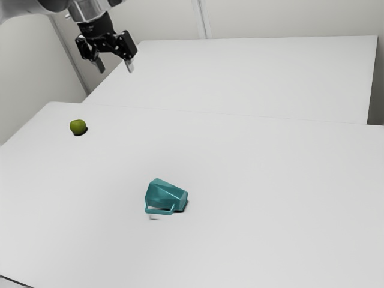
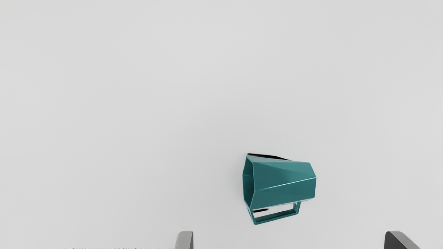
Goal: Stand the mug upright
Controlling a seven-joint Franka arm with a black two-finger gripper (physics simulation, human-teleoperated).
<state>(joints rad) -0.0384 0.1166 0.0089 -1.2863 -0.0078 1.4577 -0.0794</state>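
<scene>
High at the exterior view's upper left, my gripper (image 1: 114, 67) hangs well above the surface and apart from the mug. In the wrist view the gripper (image 2: 289, 240) has its two fingers wide apart with nothing held between them. The teal faceted mug (image 1: 166, 195) lies on its side on the white table, its base toward the exterior view's right and its handle toward that view's near edge. In the wrist view the mug (image 2: 283, 181) shows part of its open mouth, and its handle is beside the body, on the side nearer the fingertips.
A green apple (image 1: 78, 126) rests on the white table (image 1: 258, 180) toward the exterior view's left, well apart from the mug. Behind stands another white surface (image 1: 258, 78). A thin dark line crosses the exterior view's lower left corner.
</scene>
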